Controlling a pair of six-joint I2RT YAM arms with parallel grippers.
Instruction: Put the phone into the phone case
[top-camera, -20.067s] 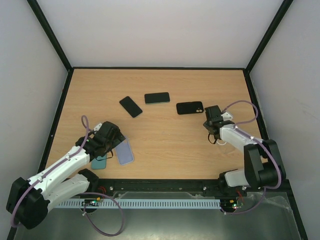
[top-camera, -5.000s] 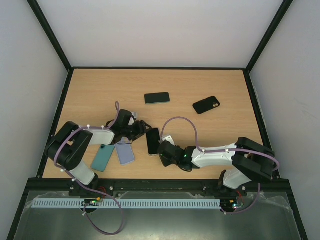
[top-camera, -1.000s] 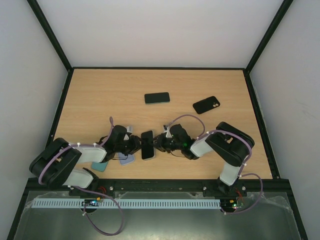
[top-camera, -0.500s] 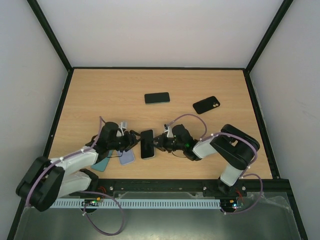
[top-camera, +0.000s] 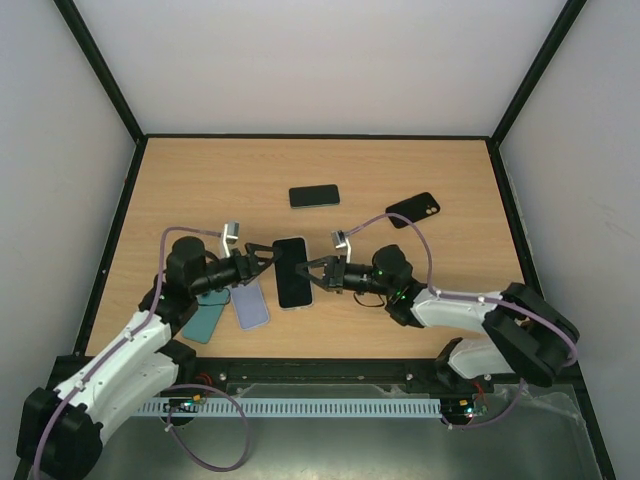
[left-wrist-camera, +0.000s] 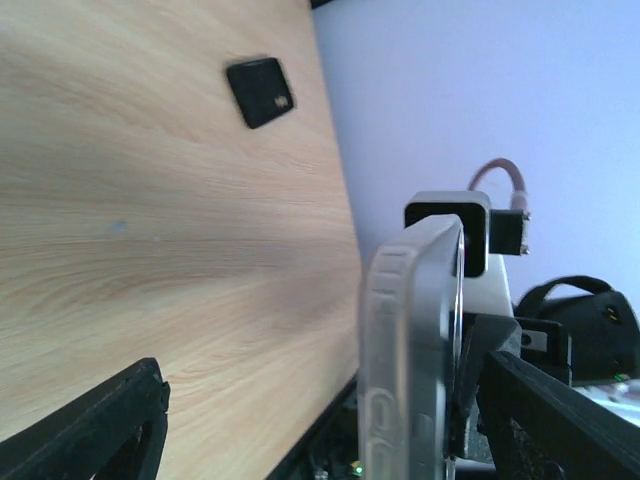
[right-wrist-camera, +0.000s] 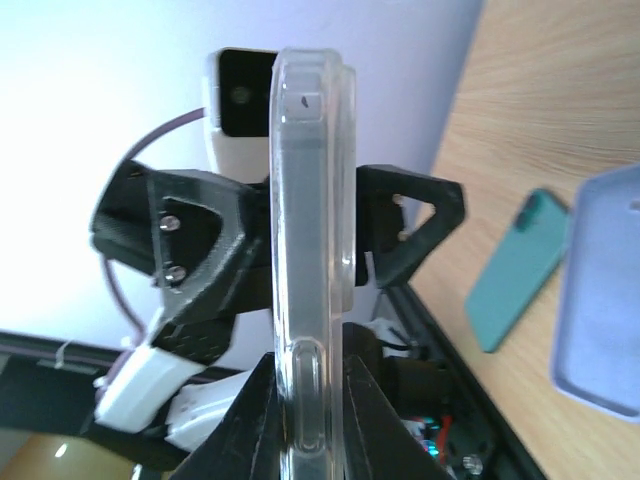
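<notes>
- Nearest the arm bases, a teal case and a lavender case lie just beside each other on the table.
- Mid-table, the right gripper clamps the right edge of the clear case, held off the wood with the phone inside it.
- The left gripper has its jaws spread wide at the clear case's left edge, grasping nothing.
- Farther back, a black case and a black phone lie flat, apart.
</notes>
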